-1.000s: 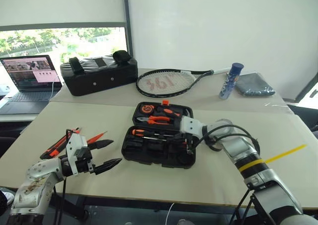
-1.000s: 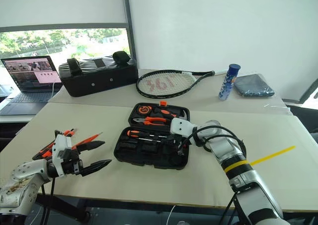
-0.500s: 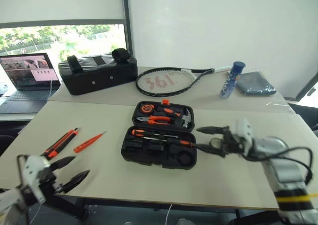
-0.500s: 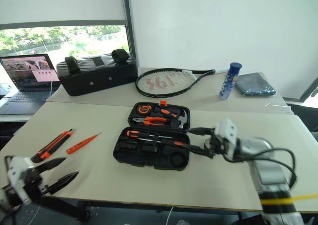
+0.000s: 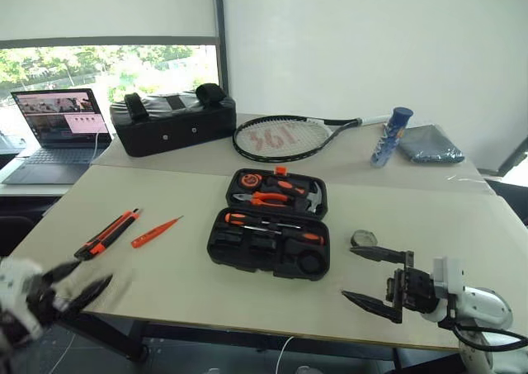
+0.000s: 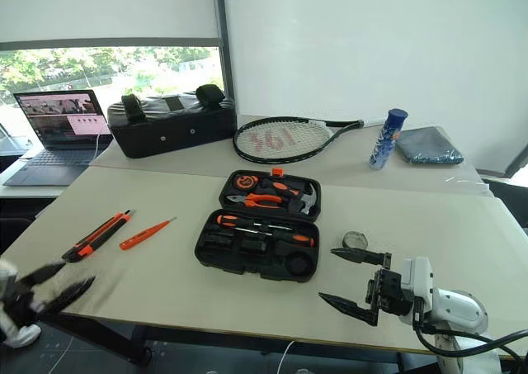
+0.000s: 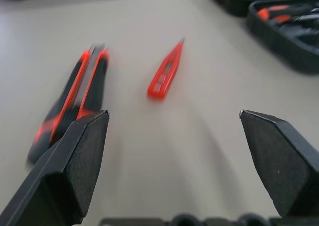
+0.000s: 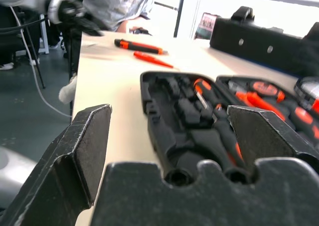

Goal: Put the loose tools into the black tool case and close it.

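Note:
The black tool case [image 5: 247, 251] lies open in the middle of the table, with two black-and-orange screwdrivers [image 5: 285, 231] in its near half. On the table to its left lie an orange-and-black utility knife [image 5: 107, 234] and a thin orange screwdriver [image 5: 155, 232]. A small round tape roll [image 5: 363, 239] sits just right of the case. My right gripper [image 5: 375, 276] is open and empty near the front right edge, pointing left toward the case [image 8: 169, 106]. My left gripper [image 6: 58, 281] is open and empty at the front left corner, short of the knife [image 7: 75, 99] and the orange screwdriver [image 7: 165, 72].
The case's lid half holds pliers [image 5: 266, 199], a hammer and a tape measure. On the far table are a black padded bag [image 5: 173, 125], a tennis racket [image 5: 280, 137], a blue bottle [image 5: 390, 134] and a grey cloth [image 5: 429, 144]. A laptop [image 5: 59, 134] stands far left.
My right gripper has opened and pulled back from the case to the front right edge. My left gripper has swung left toward the table's front left corner.

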Robot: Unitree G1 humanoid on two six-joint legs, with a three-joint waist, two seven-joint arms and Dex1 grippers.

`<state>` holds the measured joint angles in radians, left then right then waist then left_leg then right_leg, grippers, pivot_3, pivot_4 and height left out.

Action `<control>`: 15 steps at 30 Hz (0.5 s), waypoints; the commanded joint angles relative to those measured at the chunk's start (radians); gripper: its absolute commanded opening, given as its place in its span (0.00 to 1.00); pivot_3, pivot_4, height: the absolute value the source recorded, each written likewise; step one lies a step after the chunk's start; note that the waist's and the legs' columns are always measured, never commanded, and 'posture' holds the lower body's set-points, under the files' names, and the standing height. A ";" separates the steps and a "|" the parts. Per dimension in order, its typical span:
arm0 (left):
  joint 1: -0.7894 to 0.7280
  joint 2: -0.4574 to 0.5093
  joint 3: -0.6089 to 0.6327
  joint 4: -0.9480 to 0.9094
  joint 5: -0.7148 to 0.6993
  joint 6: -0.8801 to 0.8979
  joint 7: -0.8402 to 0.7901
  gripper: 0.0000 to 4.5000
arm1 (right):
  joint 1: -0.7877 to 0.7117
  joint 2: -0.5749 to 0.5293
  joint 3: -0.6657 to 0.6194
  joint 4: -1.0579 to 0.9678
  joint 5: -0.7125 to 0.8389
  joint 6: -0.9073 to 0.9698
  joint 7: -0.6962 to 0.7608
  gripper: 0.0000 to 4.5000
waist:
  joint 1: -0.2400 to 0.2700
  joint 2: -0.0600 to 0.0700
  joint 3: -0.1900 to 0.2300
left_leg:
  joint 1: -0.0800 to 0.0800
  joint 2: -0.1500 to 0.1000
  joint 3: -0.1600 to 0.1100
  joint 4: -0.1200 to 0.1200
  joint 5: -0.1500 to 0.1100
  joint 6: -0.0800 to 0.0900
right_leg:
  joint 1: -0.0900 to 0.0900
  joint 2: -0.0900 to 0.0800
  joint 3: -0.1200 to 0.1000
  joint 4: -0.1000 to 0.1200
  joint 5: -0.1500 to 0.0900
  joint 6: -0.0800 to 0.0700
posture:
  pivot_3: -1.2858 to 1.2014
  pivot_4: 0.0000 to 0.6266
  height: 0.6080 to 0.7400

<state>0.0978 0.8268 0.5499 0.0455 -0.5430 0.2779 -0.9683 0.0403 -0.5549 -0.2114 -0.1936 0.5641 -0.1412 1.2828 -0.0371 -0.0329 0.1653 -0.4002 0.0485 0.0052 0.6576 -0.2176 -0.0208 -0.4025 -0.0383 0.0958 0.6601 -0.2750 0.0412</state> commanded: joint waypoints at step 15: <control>-0.706 0.128 -0.628 0.537 0.378 0.220 -0.161 1.00 | 0.062 -0.010 0.040 -0.102 -0.023 -0.030 -0.088 0.96 | -0.004 0.000 0.001 | -0.005 -0.001 -0.002 0.000 -0.001 0.000 | -0.003 0.002 -0.001 0.001 -0.001 0.001 | 0.52 0.24 1.00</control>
<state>-0.5695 0.9613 -0.0467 0.5413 -0.2115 0.5206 -1.1157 0.0977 -0.5536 -0.1634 -0.2645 0.5412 -0.1453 1.1981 -0.0407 -0.0327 0.1661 -0.4053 0.0474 0.0028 0.6575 -0.2183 -0.0208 -0.4057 -0.0360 0.0953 0.6614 -0.2759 0.0422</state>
